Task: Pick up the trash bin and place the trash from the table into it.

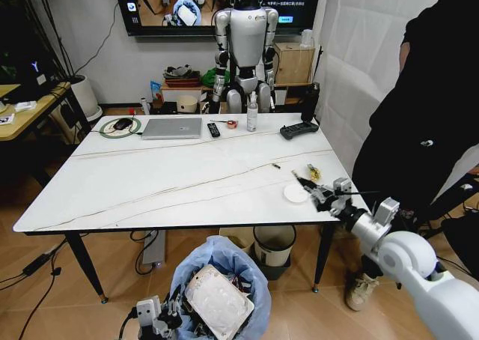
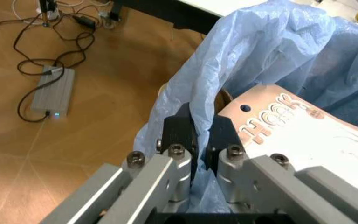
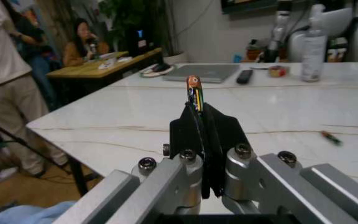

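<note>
The trash bin (image 1: 221,295) is kept off the floor at six o'clock below the table (image 1: 150,183), its bag rim pinched by the left gripper (image 2: 201,140). A thin wrapper (image 3: 195,93) is clamped in the right gripper (image 1: 320,195) at four o'clock (apparently for dropping in). A small white plate (image 1: 295,194) remains there.

The trash bin (image 1: 224,291) is cut off by the head view's lower edge.
</note>
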